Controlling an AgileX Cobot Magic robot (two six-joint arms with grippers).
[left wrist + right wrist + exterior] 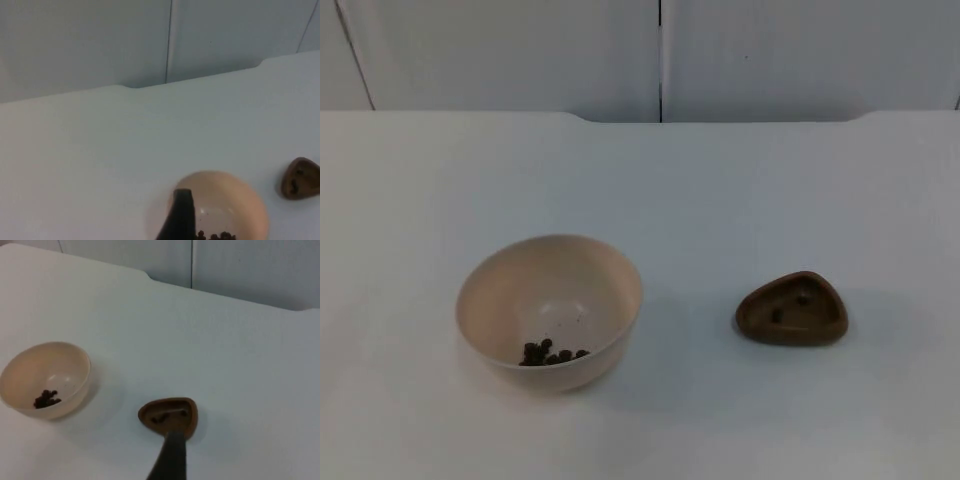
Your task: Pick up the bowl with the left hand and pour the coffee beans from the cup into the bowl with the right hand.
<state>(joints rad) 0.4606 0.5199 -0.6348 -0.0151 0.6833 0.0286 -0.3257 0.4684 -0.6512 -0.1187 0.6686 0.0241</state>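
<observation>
A cream bowl (490, 275) stands on the white table, left of centre, with a small heap of coffee beans (550, 352) at its bottom. To its right rests a low brown cup (792, 309), rounded and three-cornered, with a couple of dark bits inside. Both sit on the table with nothing touching them. My left gripper (181, 215) hangs high above, in line with the bowl (225, 195) and its beans (215, 235), the cup (300, 178) off to one side. My right gripper (172, 455) hangs above and short of the cup (168, 416), the bowl (55, 365) farther off.
The white table (720, 180) runs back to a grey partition wall (520, 50) with a vertical seam. Open table surface surrounds the bowl and cup on all sides.
</observation>
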